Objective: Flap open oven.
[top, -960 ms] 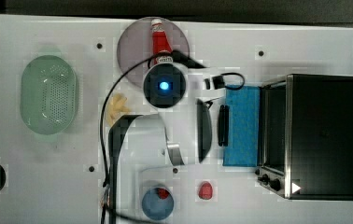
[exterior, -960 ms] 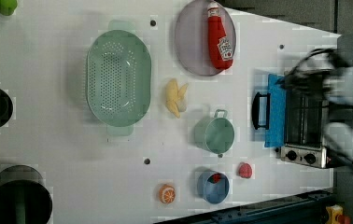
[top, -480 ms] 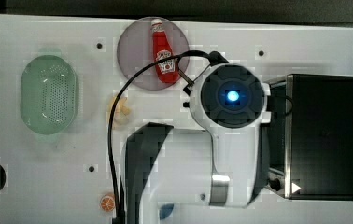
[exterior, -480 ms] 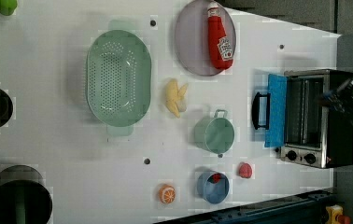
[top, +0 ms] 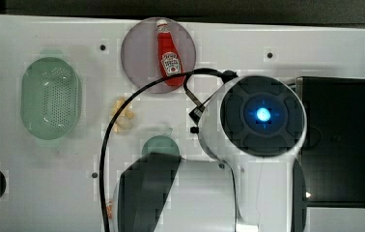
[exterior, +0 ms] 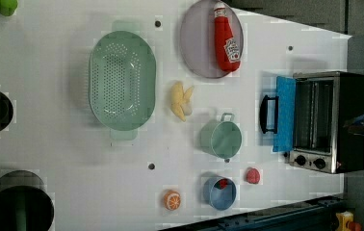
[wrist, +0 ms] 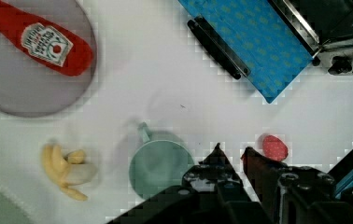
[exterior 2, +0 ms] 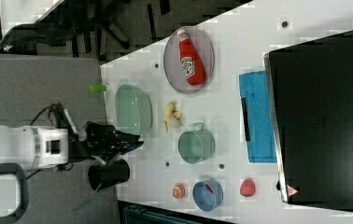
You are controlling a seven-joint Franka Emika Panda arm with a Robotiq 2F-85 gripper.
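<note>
The black two-fingered claw (wrist: 230, 156) hangs high above the white tabletop (exterior: 74, 159), its fingertips nearly together with a narrow gap and nothing between them: released, grasping nothing.

The landmark is the large black boxy toaster oven (exterior: 331, 120), with a silver metal front frame and black knobs. In the wrist view the claw sits well apart from it, over the small green metal pot (wrist: 158, 165) and near the little red strawberry-like toy (wrist: 275, 147).

The oven stands at the left view's right edge of the table. Its blue-tinted glass door (exterior: 284, 113) already lies flapped down flat on the table, its dark bar handle (exterior: 268, 114) pointing away from the cavity, so the task looks done.

What could go wrong now, I judge, is mostly the arm's bulk: its broad white housing (top: 262, 116) hovers just beside the oven in the top view, and a careless sweep or descent could clip the hard metal case, or press on the smooth glass door and strain the hinge. The loose black cable (top: 122, 130) could also snag the glossy red ketchup bottle (exterior: 226, 38) on its round grey plate (exterior: 197, 43), beyond the oven's door side.
</note>
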